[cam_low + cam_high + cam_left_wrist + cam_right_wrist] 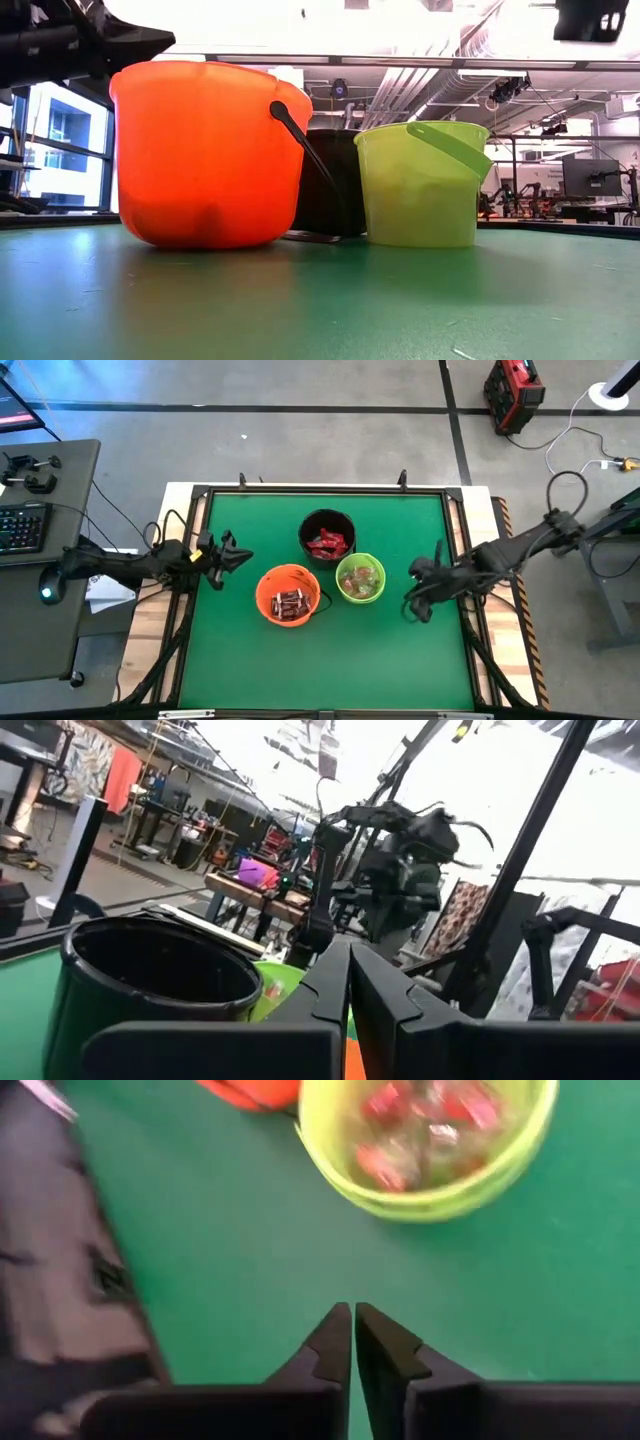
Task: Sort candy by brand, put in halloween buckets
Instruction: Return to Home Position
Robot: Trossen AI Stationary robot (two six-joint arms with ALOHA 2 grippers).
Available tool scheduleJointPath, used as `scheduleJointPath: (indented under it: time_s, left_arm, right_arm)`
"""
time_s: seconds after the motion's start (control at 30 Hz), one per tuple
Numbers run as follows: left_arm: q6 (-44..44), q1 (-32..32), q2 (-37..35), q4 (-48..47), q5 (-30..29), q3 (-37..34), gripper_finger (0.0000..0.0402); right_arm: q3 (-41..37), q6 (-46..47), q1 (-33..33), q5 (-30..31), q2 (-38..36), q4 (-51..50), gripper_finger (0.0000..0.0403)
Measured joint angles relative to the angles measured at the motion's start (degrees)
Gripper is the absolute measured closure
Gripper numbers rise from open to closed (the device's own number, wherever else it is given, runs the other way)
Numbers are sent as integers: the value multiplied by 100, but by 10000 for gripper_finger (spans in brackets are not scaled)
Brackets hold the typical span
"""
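Swinging low toward home, the clenched, empty left tool (238, 556) beside the orange bucket (270, 582), or the equally clenched right tool (416, 603) near the green bucket (343, 573), could tip out sorted candy (327, 545).

text: none legible | wrappers: brands unreadable | buckets: no readable markings

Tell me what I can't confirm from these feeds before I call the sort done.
High view: the candy is too small to read brands.
Low view: walls hide all candy; the orange bucket and lime green bucket cover most of the black bucket.
Right wrist view: the lime green bucket's contents are blurred, its far rim cut by the edge.
Left wrist view: the black bucket's own wall hides its inside; the left gripper mostly blocks the others.
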Motion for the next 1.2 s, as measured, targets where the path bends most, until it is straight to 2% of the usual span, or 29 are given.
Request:
scheduleJointPath:
  time_s: [0.1, 0.2, 0.37, 0.5, 0.63, 0.93, 1.03, 1.2]
  left_arm:
    - [178, 0, 1, -29, 2, 0, 399]
    - [256, 0, 2, -46, 3, 0, 399]
    - [255, 0, 2, -44, 4, 0, 398]
    - [255, 0, 2, -44, 6, 0, 398]
    - [255, 0, 2, -44, 9, 0, 398]
    - [256, 0, 2, -44, 11, 0, 398]
    - [255, 0, 2, -44, 10, 0, 398]
    - [258, 0, 2, -44, 11, 0, 398]
  right_arm:
    - [-1126, -159, -241, 1, -934, 1326, 385]
    - [-2154, -885, -802, -73, -1710, 2631, 387]
    - [-3511, -2208, -2181, -955, -2674, 4075, 397]
    - [-4278, -2873, -2909, -1805, -3280, 4829, 402]
    - [-4893, -3199, -3022, -2084, -3738, 5561, 402]
    - [-5945, -3564, -2997, -2056, -4398, 6821, 403]
    - [-6222, -3998, -2997, -2021, -4495, 6997, 403]
    - [-6220, -4732, -3019, -1901, -4522, 6641, 403]
